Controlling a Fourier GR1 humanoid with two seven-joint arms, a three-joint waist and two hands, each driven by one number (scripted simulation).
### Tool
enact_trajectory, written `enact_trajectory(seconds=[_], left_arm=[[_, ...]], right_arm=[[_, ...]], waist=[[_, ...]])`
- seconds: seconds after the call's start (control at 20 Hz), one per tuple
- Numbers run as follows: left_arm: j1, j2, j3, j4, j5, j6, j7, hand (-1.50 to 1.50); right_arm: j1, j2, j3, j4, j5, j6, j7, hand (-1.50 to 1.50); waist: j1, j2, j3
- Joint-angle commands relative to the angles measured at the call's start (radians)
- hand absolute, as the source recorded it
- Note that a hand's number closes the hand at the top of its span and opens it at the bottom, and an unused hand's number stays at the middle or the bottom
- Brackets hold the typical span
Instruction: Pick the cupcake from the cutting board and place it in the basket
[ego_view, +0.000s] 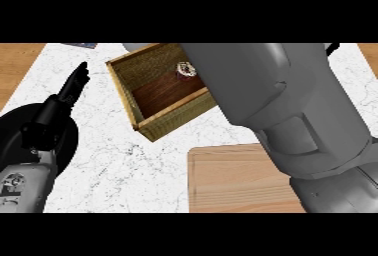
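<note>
cupcake (185, 69) sat inside basket (177, 116), upper centre, just left of right forearm (295, 100); right hand hidden, state untellable; left hand (74, 82) straight-fingered, upper left.

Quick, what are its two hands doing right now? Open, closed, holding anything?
Left hand: open, fingers straight, holding nothing.
Right hand: not in view; only its grey forearm shows.

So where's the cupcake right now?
Head view, upper middle: the cupcake sits inside the basket, near its far side, right beside the robot's right forearm.
</note>
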Motion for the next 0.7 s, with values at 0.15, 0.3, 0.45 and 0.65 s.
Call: enact_trajectory(seconds=[0.15, 0.3, 0.45, 0.65], left_arm=[[0.041, -0.003, 0.004, 0.007, -0.013, 0.01, -0.05, 0.0], [0.017, -0.014, 0.002, 0.006, -0.014, 0.021, 0.001, 0.0], [0.027, 0.001, 0.026, 0.002, 0.004, 0.013, -0.001, 0.0], [0.069, 0.018, 0.04, -0.039, 0.015, 0.001, -0.004, 0.0]], right_arm=[[-0.008, 0.01, -0.006, -0.036, 0.044, -0.286, 0.123, -1.5], [-0.003, -0.006, -0.021, -0.083, 0.11, -0.413, 0.135, -1.5], [-0.018, -0.05, -0.03, -0.128, 0.179, -0.487, 0.177, -1.5], [0.056, -0.095, -0.042, -0.19, 0.269, -0.547, 0.204, -1.5]], waist=[[-0.016, 0.0, 0.001], [-0.035, -0.002, 0.002], [-0.045, -0.009, 0.001], [-0.062, -0.023, 0.004]])
